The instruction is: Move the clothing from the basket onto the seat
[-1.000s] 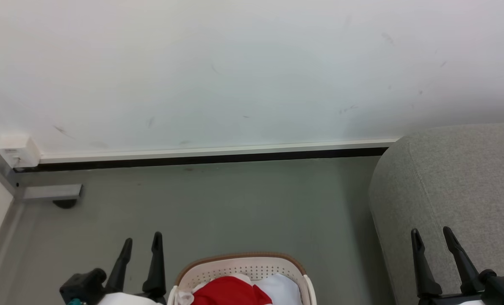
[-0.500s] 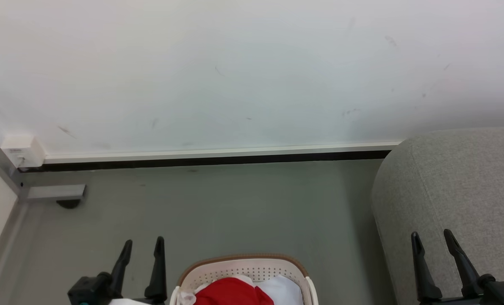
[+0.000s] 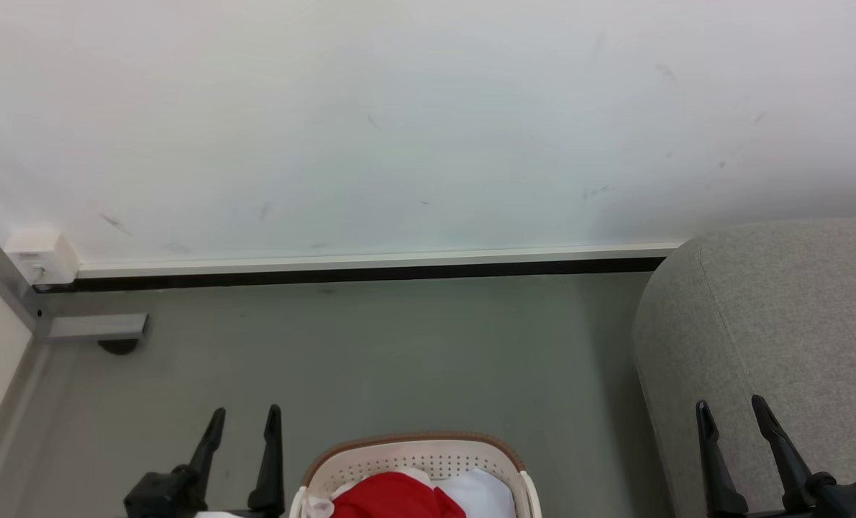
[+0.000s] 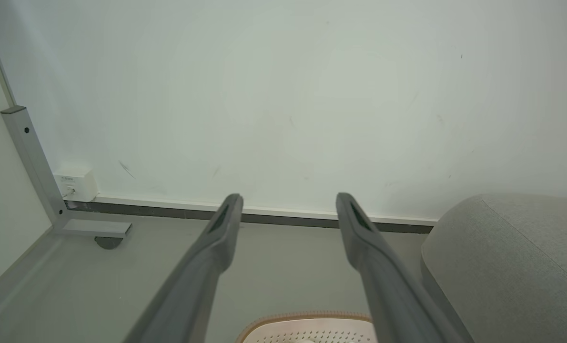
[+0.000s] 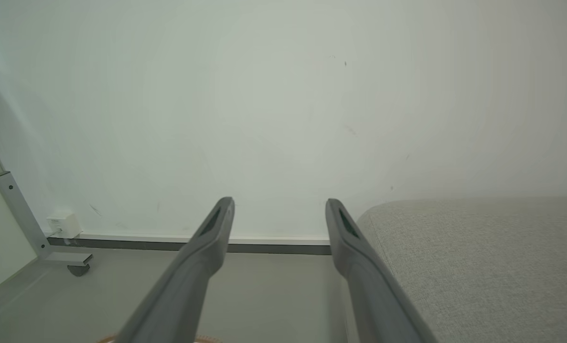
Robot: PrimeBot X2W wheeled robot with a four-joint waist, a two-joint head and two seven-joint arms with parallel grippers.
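See the clothing [image 3: 393,501] as a bunched red heap inside the basket [image 3: 413,439], low in the head view and between the two sets of jaws: just right of the left jaws, well left of the right jaws, and nearer the robot than either pair of tips. Touching neither pair. Too little of the red fabric in view to read any print on it. Find a white cloth [image 3: 482,491] in the same basket, lying against the red heap on the side toward the right jaws. Find the left jaws spread wide and holding nothing, their fingers [image 3: 273,453] pointing away over bare grey floor [image 3: 399,345]. In the left wrist view, catch the basket's brown rim and perforated wall [image 4: 307,328] low between those fingers [image 4: 217,247]. Find the right jaws spread just as wide and also empty, their fingers [image 3: 712,453] set against the rounded front of the seat [image 3: 780,324]. In the right wrist view, see the seat [image 5: 479,257] run off to the right of those fingers [image 5: 207,252], its grey weave plain and unmarked. Beyond both pairs of tips, meet a scuffed pale wall [image 3: 399,122] with a light skirting strip [image 3: 363,257] over a dark line at its foot. Far to the left of the left jaws, spot a small white box [image 4: 76,183] beside a grey metal post [image 4: 31,157]. Can see a few dark marks of print on the box, too small to read.
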